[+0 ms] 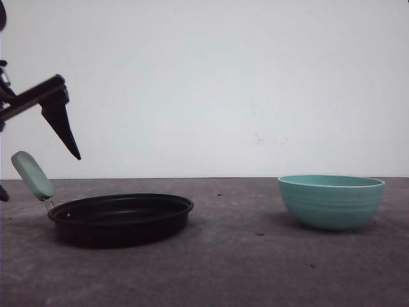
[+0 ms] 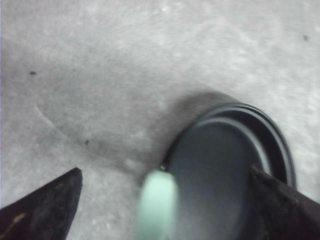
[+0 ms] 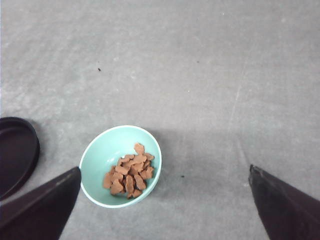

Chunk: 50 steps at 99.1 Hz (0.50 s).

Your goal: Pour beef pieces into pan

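A: Pan is sitting at nine o'clock, under the left gripper, wide open, holding nothing.

B: Beef pieces, light and loose, are lying in the stiff bowl at three o'clock; the open, empty right gripper should pinch its rim.

Grey tabletop, teal bowl, white wall.

A deep teal ribbed ceramic bowl stands upright on the right of the flat, speckled grey tabletop. A plain white wall rises behind. Small dark specks dot the surface.
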{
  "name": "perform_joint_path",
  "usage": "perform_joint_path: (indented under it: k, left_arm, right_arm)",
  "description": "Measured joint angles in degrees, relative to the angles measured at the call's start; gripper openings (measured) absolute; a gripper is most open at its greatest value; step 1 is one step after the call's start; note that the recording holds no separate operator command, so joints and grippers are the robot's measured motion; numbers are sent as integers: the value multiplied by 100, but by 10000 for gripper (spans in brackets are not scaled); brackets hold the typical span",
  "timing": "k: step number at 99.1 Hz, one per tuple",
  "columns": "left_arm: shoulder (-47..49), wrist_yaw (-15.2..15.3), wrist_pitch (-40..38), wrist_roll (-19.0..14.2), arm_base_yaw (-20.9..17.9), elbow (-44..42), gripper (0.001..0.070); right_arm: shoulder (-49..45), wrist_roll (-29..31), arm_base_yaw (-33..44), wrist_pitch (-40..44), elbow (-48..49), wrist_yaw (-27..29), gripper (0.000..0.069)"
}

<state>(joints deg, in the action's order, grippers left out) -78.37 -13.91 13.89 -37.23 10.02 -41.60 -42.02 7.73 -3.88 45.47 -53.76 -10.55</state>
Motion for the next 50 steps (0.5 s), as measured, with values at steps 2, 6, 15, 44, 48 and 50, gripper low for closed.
perform_joint_path:
  k: [2, 6, 15, 44, 48, 50]
  left_arm:
    - [-57, -20, -9, -31, 0, 0, 628]
    - [-216, -111, -26, -133, 0, 0, 627]
    - [-424, -221, -35, -258, 0, -15, 626]
    - [-647, -254, -262, -339, 11, -37, 263]
    - [-647, -267, -284, -348, 28, -37, 192]
    - [-647, -278, -304, -348, 42, -37, 160]
  right_arm:
    - [0, 0, 0, 13, 0, -2, 669]
    - [0, 0, 0, 24, 0, 0, 669]
    - [0, 0, 0, 31, 0, -2, 669]
    - [0, 0, 0, 155, 0, -13, 669]
    - [-2, 0, 0, 164, 0, -37, 664]
    - [0, 0, 0, 164, 0, -46, 660]
